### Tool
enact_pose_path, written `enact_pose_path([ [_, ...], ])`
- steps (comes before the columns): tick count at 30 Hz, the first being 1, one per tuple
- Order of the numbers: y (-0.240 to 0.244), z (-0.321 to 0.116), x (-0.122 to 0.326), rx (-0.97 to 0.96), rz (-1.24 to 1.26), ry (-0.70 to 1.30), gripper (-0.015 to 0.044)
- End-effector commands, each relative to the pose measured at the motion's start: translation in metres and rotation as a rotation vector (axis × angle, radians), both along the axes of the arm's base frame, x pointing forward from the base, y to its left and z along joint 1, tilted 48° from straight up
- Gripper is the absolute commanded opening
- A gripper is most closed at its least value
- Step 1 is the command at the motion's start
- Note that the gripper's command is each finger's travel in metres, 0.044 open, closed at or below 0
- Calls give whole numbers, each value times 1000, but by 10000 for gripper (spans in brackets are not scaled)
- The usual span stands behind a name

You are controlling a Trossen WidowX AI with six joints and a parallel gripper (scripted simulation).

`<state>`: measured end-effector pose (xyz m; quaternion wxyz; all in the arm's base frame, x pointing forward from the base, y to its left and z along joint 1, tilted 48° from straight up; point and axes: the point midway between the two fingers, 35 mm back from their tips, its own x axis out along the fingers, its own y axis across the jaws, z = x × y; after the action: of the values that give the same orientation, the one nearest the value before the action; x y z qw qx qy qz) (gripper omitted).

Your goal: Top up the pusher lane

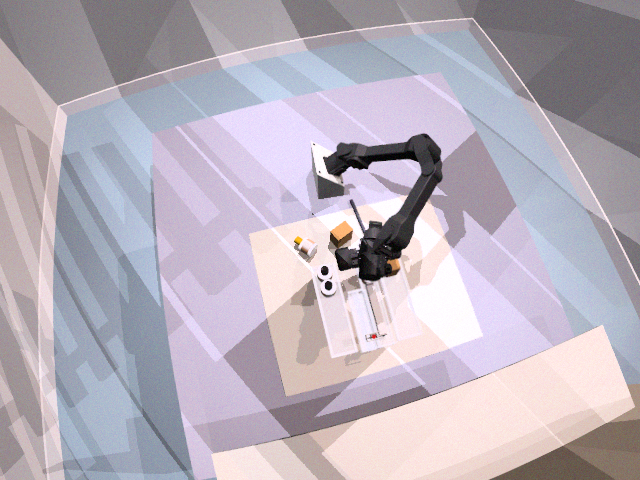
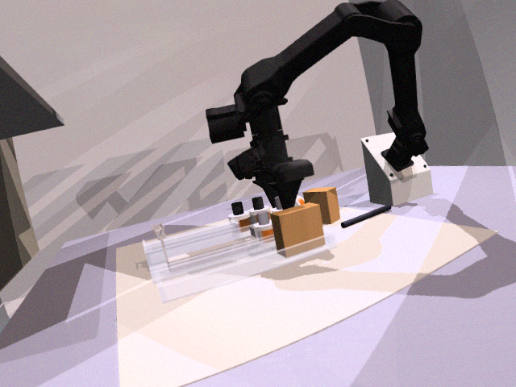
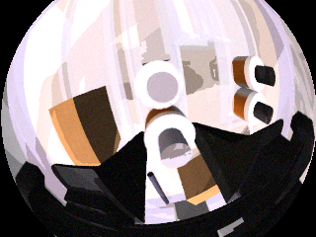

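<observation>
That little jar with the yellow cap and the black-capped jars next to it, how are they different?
The yellow-capped jar lies on its side on the mat; the two black-capped jars stand upright. It is outside the clear rack; they sit in its side lane. Caps: yellow against black. Both kinds are small, round and pale-bodied.
</observation>
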<state>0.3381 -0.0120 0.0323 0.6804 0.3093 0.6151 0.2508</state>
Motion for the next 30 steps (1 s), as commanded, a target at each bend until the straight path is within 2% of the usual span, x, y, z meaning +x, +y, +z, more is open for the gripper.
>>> enact_pose_path([
  [1, 2, 1, 4, 8, -2, -18, 0],
  [30, 9, -5, 4, 8, -2, -19, 0],
])
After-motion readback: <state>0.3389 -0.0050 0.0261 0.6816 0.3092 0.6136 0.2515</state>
